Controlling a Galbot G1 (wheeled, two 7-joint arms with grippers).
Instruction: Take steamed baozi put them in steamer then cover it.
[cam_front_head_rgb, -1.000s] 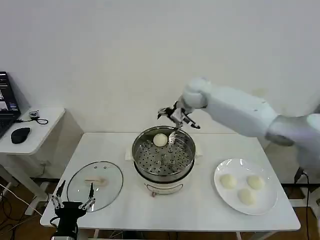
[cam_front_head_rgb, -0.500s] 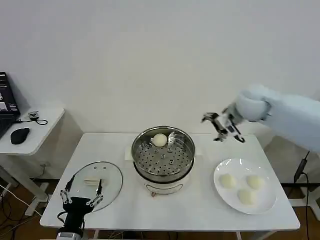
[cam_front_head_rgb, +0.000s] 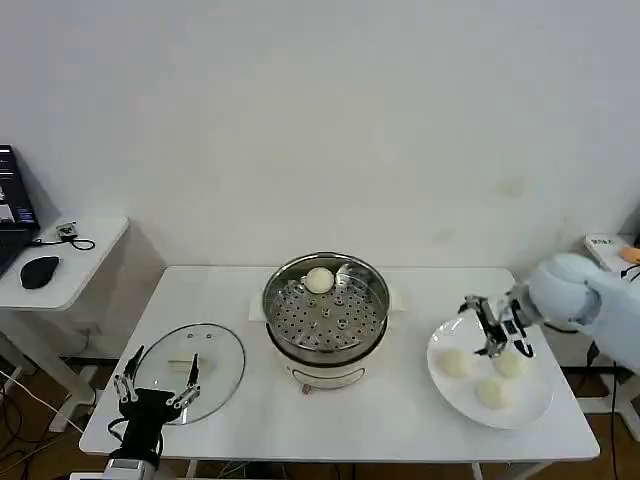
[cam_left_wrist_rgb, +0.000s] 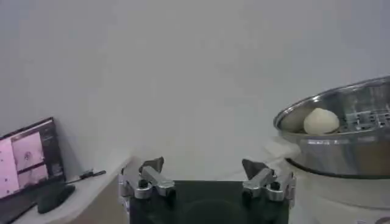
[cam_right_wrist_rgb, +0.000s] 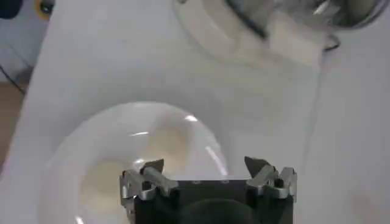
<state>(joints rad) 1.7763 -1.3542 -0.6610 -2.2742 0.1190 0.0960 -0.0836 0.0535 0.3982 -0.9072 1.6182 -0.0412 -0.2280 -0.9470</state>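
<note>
Over the plate near the tabletop's right edge, the right gripper hangs with fingers apart above three steamed baozi. A fourth bun lies in the steamer at mid-table. At the front-left corner, the left gripper, fingers spread, sits beside the cover.

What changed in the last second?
The right end effector, open and empty, swung from the steamer over to the plate of three baozi. The left end effector shifted slightly by the cover. One baozi stays in the steamer.
</note>
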